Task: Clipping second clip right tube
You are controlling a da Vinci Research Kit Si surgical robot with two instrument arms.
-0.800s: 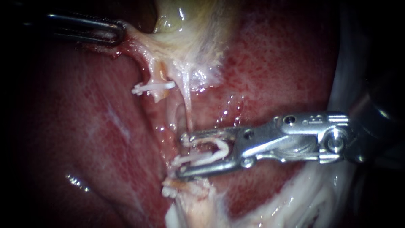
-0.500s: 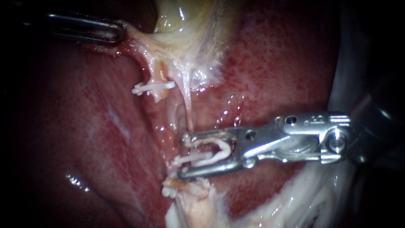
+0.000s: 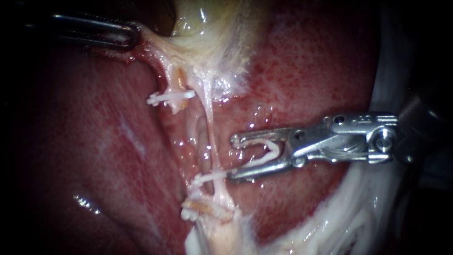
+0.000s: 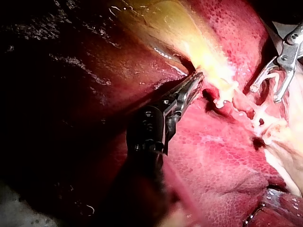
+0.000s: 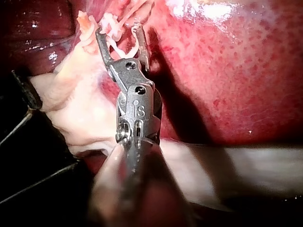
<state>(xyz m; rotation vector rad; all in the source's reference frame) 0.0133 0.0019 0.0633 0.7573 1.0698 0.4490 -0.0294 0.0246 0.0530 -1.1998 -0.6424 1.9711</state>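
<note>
While your left instrument [image 3: 132, 38] clamps the gallbladder [image 3: 207, 33] at eleven o'clock, your right instrument [image 3: 233, 158] grips a clip [image 3: 271, 148] between its jaws.

The endoscope faces the liver [image 3: 321, 66] from close above, while each wrist camera looks forward along its own shaft, left instrument [image 4: 198, 78] and right instrument [image 5: 118, 31], all three sharing the clipped tubes [image 3: 211, 137] between them.

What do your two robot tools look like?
My right instrument is shiny silver metal. It has two thin, straight jaws, a hinge with round pins, small engraved marks, and then a dark shaft. My left instrument looks darker. It has slim jaws with rounded tips and a long slot, on a black jointed wrist and a thin dark shaft.
</note>
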